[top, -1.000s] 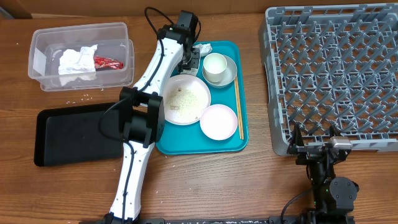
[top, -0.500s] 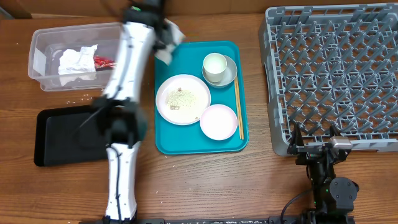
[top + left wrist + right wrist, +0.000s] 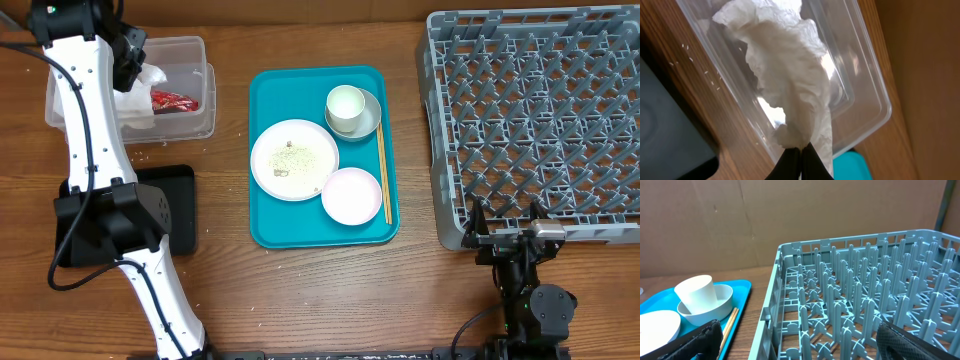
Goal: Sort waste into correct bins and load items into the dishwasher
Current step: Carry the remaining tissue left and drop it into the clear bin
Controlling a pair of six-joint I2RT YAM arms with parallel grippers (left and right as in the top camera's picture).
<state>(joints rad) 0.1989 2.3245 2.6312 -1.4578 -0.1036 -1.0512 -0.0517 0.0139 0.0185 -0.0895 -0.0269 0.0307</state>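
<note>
Hanging lengthwise from left pincer [image 3: 801,151] — napkin [image 3: 790,75]

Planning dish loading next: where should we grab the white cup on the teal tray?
The white cup stands upright, mouth open, its base nested in the white bowl, so a low side grasp looks blocked. Best bet: come straight down from above and pinch the rim wall, straddling it.
</note>
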